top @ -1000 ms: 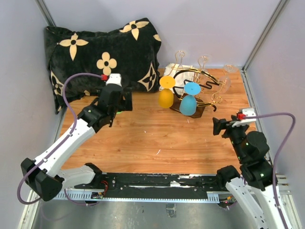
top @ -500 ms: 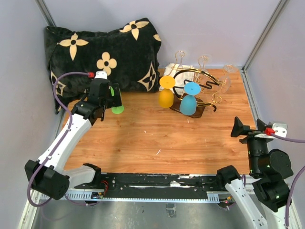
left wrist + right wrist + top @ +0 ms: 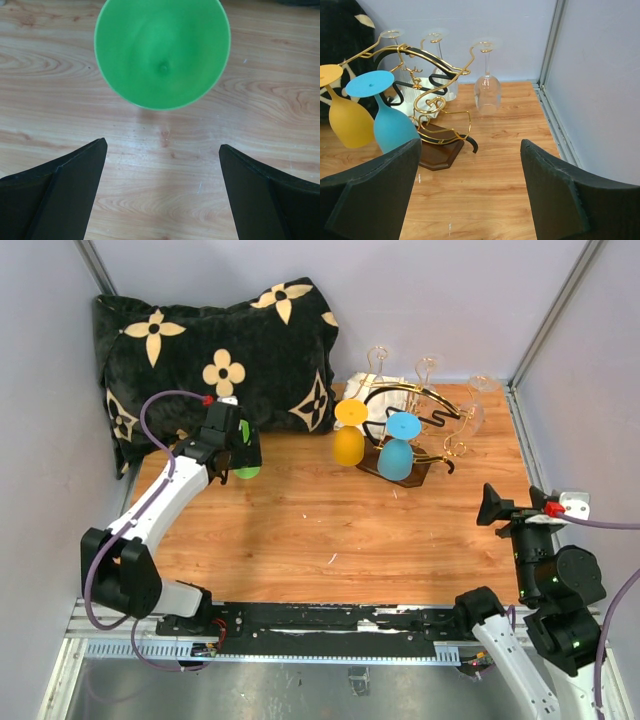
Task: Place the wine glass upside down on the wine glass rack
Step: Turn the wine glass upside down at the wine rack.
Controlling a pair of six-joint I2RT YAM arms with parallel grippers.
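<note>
Green wine glass (image 3: pixel 163 55): smooth, matte plastic-looking bowl, round, with a small dimple at its centre. It is on the table (image 3: pixel 320 530) near the pillow, well apart from the rack. It stands upright.
Left claw (image 3: pixel 162 145): dark wedge-shaped fingers spread wide, nothing between them, the green bowl just ahead.
Right claw (image 3: pixel 471 142): spread wide, empty, facing the rack from well apart.
Rack (image 3: pixel 440 107): curled gold wire, black oval ring, dark brown wooden base.
On rack: yellow glass (image 3: pixel 348 445), blue glass (image 3: pixel 396 458) and clear glasses (image 3: pixel 487 92) hang upside down.
Pillow (image 3: pixel 220 350): black plush with cream flowers.
Table: glossy wood grain.
Change: left elbow has tucked in; green glass and rack unmoved.
</note>
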